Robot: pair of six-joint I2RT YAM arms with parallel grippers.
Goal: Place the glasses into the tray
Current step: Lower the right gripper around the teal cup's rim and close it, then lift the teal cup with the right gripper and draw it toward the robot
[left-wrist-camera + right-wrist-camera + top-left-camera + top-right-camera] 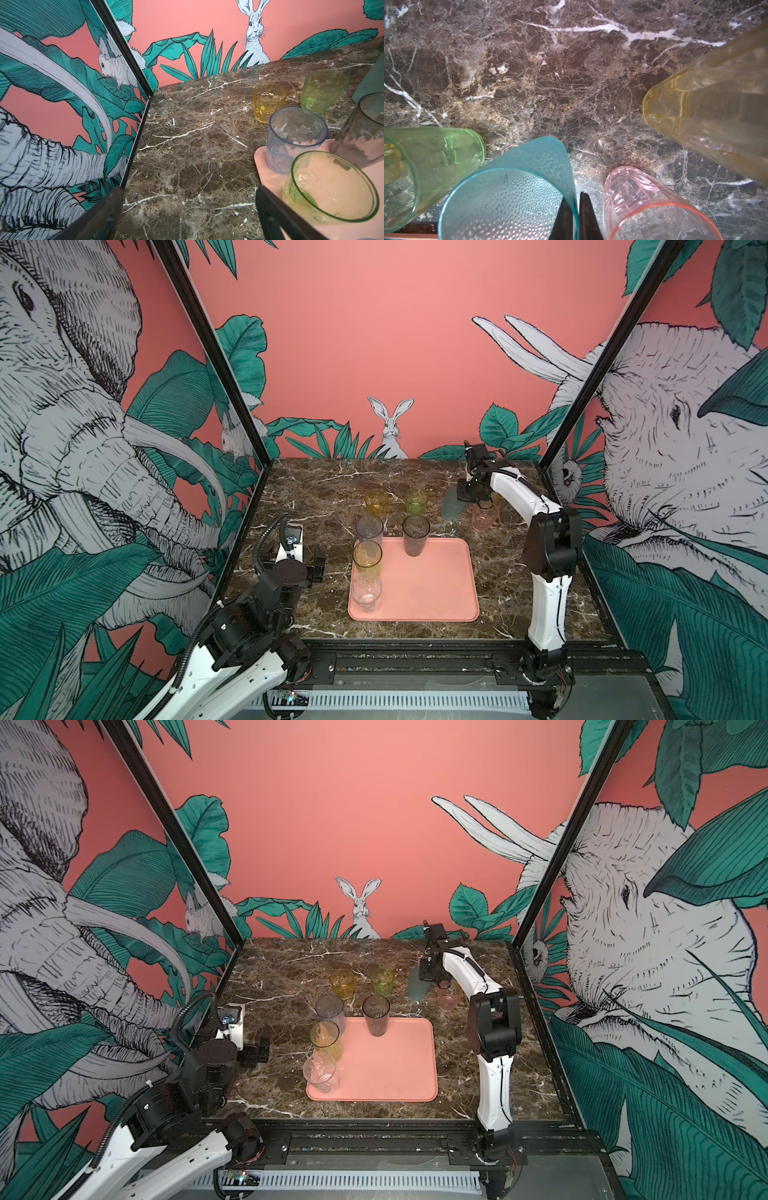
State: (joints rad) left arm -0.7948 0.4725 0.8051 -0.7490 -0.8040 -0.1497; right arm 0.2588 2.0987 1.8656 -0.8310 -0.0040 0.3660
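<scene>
A: Progress?
B: Four glasses (367,558) are sitting in the tray (432,585), along its 7-to-12 o'clock edge. Five are waiting outside it.
A: Grippers?
B: The right gripper (576,218) is pinching the frosted glass (452,506) by its wall, off the tray at its 1 o'clock. The left gripper (188,192) is hanging wide open, empty, at 9 o'clock.
</scene>
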